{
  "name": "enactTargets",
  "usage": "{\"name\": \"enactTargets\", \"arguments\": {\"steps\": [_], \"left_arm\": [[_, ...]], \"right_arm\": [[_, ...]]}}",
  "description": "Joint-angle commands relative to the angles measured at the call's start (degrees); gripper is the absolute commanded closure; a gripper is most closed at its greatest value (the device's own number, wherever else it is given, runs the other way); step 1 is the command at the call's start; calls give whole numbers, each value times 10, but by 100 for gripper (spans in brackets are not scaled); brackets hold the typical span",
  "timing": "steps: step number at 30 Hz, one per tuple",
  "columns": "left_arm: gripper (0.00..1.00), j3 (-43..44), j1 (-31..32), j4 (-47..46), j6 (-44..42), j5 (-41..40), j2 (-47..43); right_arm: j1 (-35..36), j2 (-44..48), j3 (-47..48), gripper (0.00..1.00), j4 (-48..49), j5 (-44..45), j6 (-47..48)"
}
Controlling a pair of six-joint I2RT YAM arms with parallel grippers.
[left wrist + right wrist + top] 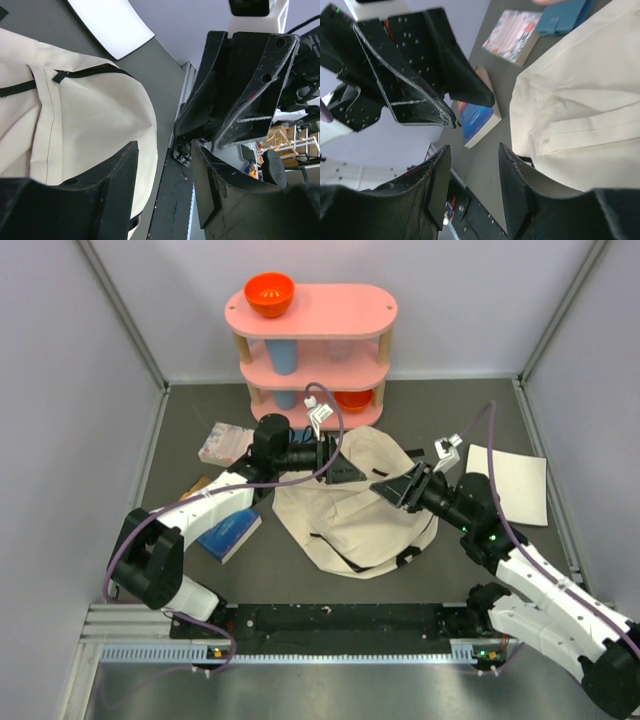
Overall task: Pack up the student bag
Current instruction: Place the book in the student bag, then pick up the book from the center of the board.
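Note:
The student bag (355, 515), a cream canvas backpack with black straps, lies flat in the middle of the table. My left gripper (350, 470) hovers over its upper left part and is open, with nothing between the fingers. My right gripper (388, 488) faces it from the right above the bag, also open and empty. In the left wrist view the bag (85, 105) fills the left side beyond my left gripper (165, 170). The right wrist view has the bag (580, 95) on the right, beside my right gripper (474, 170).
A blue book (230, 532) and a patterned book (225, 443) lie left of the bag. A flat white sheet (510, 483) lies to the right. A pink shelf (312, 340) stands at the back, holding an orange bowl (269, 294) and a blue cup (283, 355).

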State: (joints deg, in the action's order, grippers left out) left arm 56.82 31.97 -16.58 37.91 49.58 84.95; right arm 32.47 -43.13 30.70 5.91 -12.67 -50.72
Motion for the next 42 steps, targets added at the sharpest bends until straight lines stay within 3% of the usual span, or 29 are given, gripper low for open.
{"name": "enactTargets", "arguments": {"steps": [1, 14, 35, 42], "left_arm": [[49, -9, 3, -49, 8, 23, 3], [52, -16, 4, -96, 34, 56, 11], [52, -21, 4, -123, 31, 82, 4], [52, -21, 5, -150, 46, 97, 8]], "right_arm": [[-1, -37, 0, 59, 174, -119, -27], [-1, -60, -13, 59, 219, -124, -41], [-2, -46, -7, 54, 161, -83, -12], [-3, -74, -24, 58, 246, -124, -43]]}}
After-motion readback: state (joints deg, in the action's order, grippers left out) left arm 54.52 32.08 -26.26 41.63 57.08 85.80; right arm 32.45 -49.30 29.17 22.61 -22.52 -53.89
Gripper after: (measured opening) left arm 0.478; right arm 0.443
